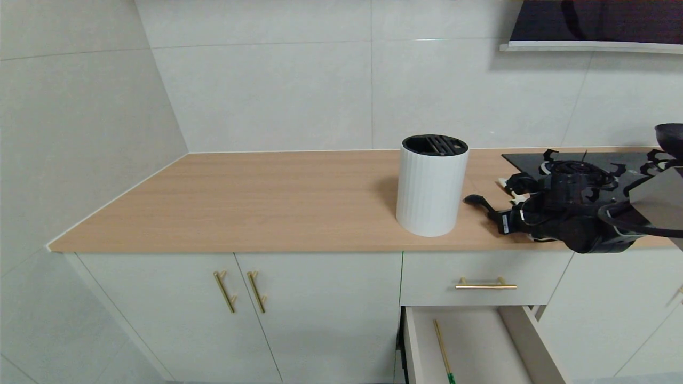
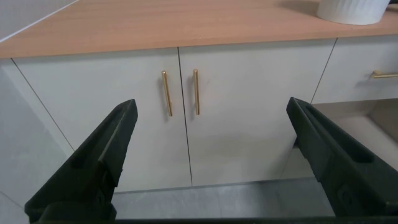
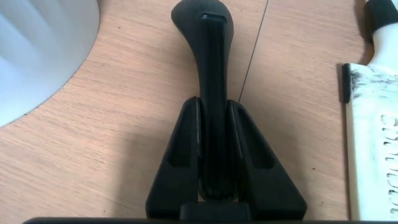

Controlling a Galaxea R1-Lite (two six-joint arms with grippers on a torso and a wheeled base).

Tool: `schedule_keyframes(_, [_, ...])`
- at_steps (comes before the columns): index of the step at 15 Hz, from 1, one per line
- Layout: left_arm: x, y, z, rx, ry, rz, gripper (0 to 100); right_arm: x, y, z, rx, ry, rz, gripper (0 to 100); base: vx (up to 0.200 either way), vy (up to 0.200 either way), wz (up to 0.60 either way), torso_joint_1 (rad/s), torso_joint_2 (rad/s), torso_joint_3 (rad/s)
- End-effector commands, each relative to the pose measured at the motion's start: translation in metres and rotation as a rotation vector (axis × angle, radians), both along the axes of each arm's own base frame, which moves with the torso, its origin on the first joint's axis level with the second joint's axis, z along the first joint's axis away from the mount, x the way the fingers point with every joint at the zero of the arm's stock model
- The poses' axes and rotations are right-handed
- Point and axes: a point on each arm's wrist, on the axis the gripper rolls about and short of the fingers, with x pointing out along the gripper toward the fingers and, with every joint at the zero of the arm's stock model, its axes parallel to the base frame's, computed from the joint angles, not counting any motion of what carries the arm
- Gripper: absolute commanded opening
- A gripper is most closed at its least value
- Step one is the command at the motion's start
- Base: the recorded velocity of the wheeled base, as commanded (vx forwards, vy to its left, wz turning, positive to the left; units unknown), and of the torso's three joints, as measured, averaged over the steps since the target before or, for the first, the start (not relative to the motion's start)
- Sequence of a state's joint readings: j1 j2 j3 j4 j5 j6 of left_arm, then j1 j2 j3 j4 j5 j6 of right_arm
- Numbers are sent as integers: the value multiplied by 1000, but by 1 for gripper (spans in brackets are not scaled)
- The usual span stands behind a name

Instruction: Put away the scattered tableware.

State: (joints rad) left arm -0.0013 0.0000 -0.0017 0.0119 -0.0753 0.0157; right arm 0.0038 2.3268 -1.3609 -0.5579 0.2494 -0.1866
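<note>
Head view, right of centre: our right gripper (image 1: 495, 216) clamps a black handle (image 1: 474, 200), long axis pointing left at the white holder (image 1: 432, 186) just beside. Our left gripper (image 2: 211, 158) gapes wide.

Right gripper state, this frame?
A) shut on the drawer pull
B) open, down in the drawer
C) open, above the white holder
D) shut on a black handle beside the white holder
D: in the right wrist view the right gripper has its fingers pressed against both sides of a black handle, with the white holder just beside it.
</note>
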Motion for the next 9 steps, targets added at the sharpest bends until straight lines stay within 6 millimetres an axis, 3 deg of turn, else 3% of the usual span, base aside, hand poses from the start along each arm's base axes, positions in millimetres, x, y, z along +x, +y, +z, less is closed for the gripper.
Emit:
schedule_keyframes(1, [0,0,0,1,-1,0,100,-2,2,8,-1,-15,0,0,0,0,0,0,0,0])
schedule_keyframes(4, [0,0,0,0,1,0,100,-15,7,39,18,-3,-38,0,0,0,0,0,0,0])
schedule_keyframes(7, [0,0,0,0,1,0,100,-43,23,85,94,63,-95,0,0,0,0,0,0,0])
schedule_keyframes(8, [0,0,0,1,0,0,100,-47,25,90,101,68,-114,0,0,0,0,0,0,0])
schedule_keyframes(9, [0,0,0,0,1,0,100,-63,33,109,122,81,-198,0,0,0,0,0,0,0])
